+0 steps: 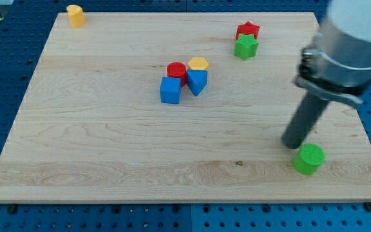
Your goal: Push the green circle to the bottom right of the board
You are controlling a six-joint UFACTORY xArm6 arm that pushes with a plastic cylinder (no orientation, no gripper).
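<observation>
The green circle [309, 158] lies on the wooden board [108, 142] near the view's bottom right. My tip [292, 144] rests on the board just to the upper left of the green circle, very close to it or touching it. The dark rod rises from the tip toward the view's upper right, under the arm's grey and white end.
A red star [248, 29] and a green star [245, 46] sit together at the upper right. A red cylinder [176, 71], a yellow block [198, 64], a blue cube [170, 90] and a blue block [197, 82] cluster at the centre. A yellow block [75, 15] lies at the top left corner.
</observation>
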